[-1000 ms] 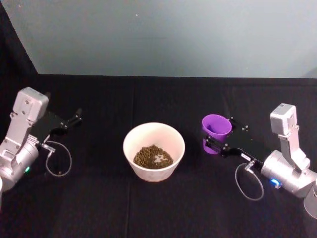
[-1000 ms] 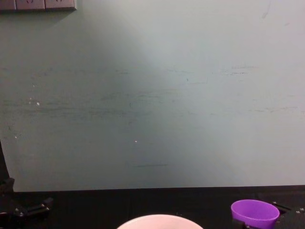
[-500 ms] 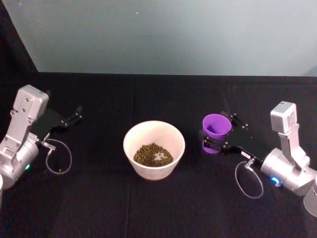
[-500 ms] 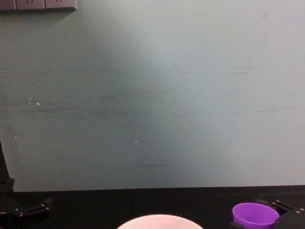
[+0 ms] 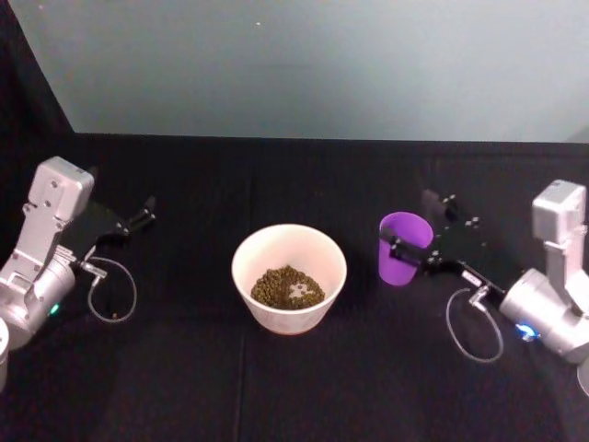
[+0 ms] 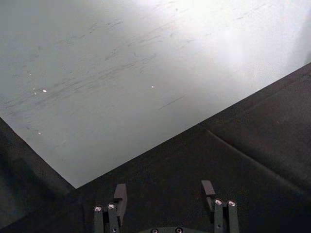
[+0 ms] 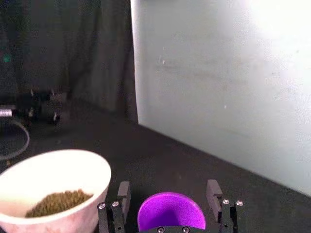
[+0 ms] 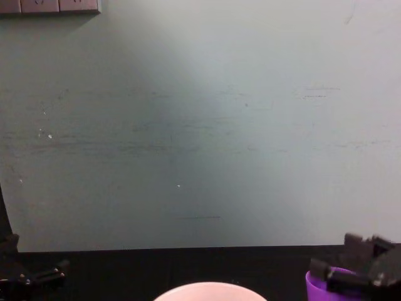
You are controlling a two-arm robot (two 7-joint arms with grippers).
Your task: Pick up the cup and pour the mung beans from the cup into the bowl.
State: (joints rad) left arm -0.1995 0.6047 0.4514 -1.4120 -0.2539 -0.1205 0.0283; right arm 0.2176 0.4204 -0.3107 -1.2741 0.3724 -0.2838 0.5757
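2 grippers are seen in the head view. The right gripper (image 5: 410, 245), right of centre, has its fingers spread on either side of the small purple plastic cup (image 5: 401, 249); contact cannot be told. Mung beans (image 5: 286, 287) lie in the wide pinkish-white bowl (image 5: 250, 258) at centre. The left gripper (image 5: 138, 219), parted and empty, is parked at left.

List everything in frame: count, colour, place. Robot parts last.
bowl: 1, pale pinkish-white, centre of the table.
mung beans: one small heap, yellowish-brown, inside the bowl.
cup: 1, purple, upright on the table to the bowl's right, apart from it.
table: 1, black covering, under everything.
wall: 1, pale grey-green, behind the table.
wall sockets: a grey strip, top left corner of the chest view.
right gripper: 1, black, open, fingers on either side of the cup.
left gripper: 1, black, open, parked at the table's left, away from the bowl.
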